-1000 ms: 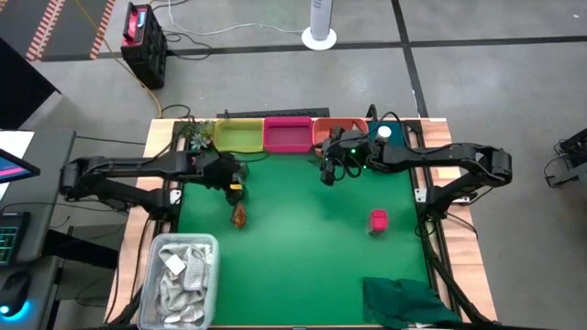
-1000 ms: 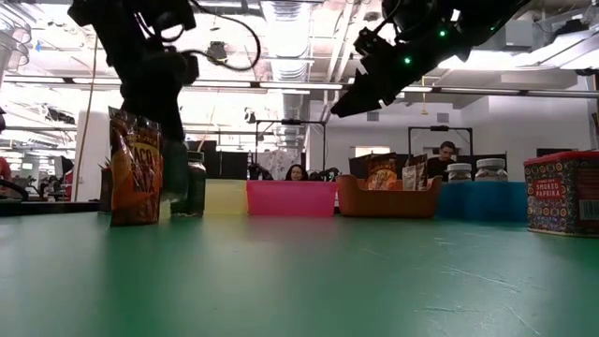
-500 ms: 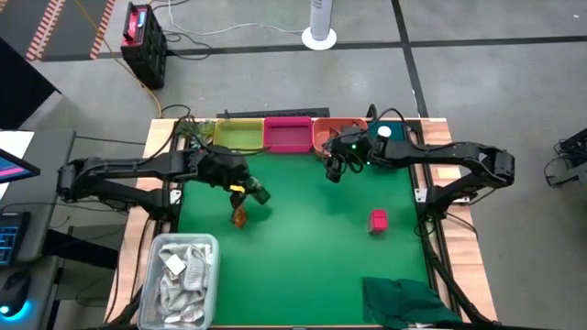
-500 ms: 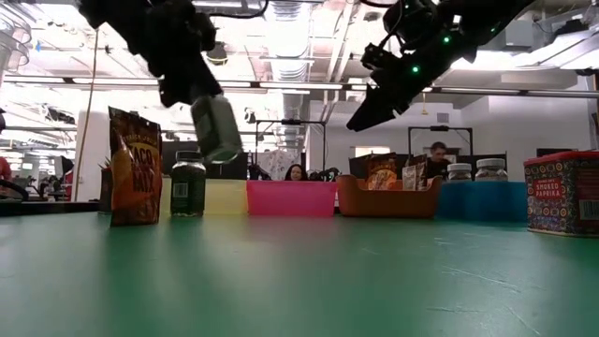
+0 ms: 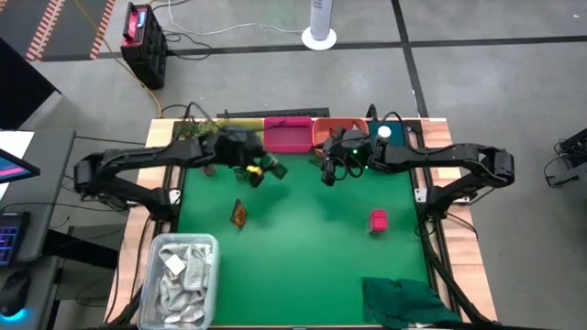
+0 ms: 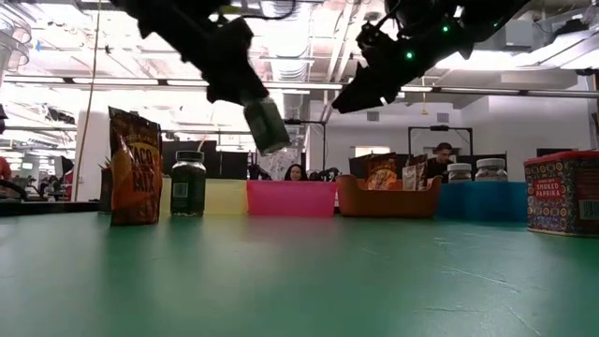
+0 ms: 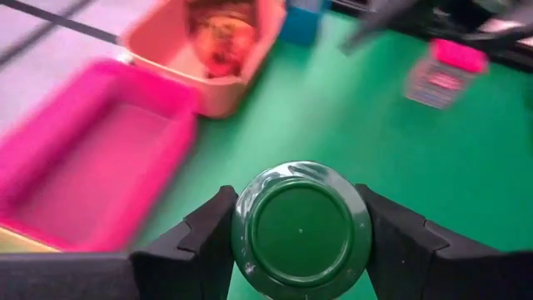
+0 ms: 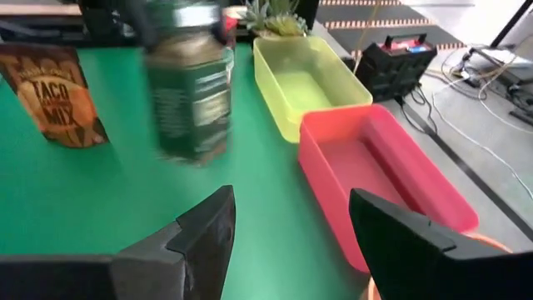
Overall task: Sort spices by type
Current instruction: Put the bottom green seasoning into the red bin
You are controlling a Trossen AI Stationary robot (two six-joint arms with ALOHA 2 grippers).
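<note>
My left gripper [image 5: 261,170] is shut on a dark green jar [image 5: 274,170] and hangs above the mat in front of the pink tray [image 5: 287,137]. In the low view the jar [image 6: 267,124] is in the air, tilted. A second dark green jar [image 6: 188,184] and an orange-brown packet [image 6: 136,167] stand on the mat. A pink box [image 5: 378,220] stands toward the right. My right gripper [image 5: 328,172] hovers open near the orange tray [image 5: 327,134]. Two white-capped jars [image 6: 474,171] sit in the teal tray. My left gripper pinches the dark green jar between its two fingers [image 7: 212,237], one on each side of the body just below the green cap [image 7: 301,229]. The cap end points back toward the wrist. The jar is lifted clear of the table and tilted.
Yellow [image 8: 312,83], pink, orange and teal trays line the far edge; the orange tray holds packets [image 6: 379,171]. A clear tub of grey-white cloth items sits at the near left, a dark green cloth [image 5: 408,302] at the near right. People show in the room behind.
My left gripper has lifted the dark green jar off the mat beside the packet and carried it up, toward the far edge and the right, to just before the pink tray. The jar has tipped from upright to tilted. The packet and the other jar stayed put.
</note>
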